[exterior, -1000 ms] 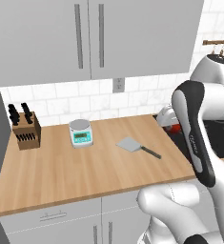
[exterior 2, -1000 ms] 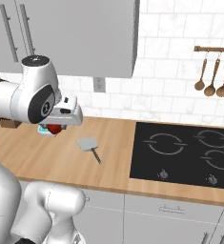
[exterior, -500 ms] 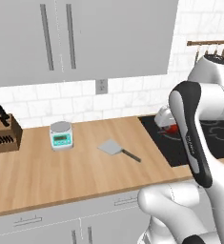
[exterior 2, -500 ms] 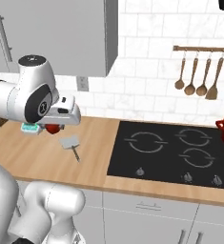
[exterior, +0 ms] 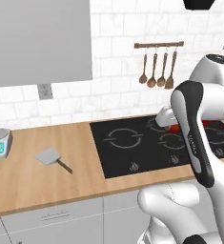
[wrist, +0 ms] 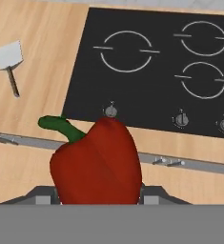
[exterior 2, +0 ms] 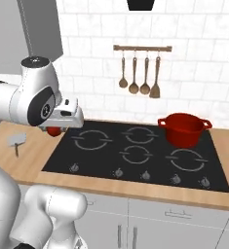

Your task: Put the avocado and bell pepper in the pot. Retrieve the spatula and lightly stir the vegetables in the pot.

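Jaws: hidden under the white hand; a red bell pepper [exterior 2: 53, 131] peeks out just below them.
Pot [exterior 2: 183, 129]: red, upright on the cooktop [exterior 2: 140, 154], well apart from the jaws, far across the burners.
Spatula [exterior 2: 17, 141]: flat on the tabletop [exterior 2: 28, 160], near the jaws on the side away from the pot.
Wooden utensils [exterior 2: 140, 78]: hanging on a wall rail, above and beyond the jaws.

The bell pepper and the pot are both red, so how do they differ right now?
The bell pepper is small with a green stem; the pot is far bigger, with side loop handles. The pepper is held up in the end effector, above the counter's front edge; the pot stands on the cooktop's back right burner. Both are glossy red.
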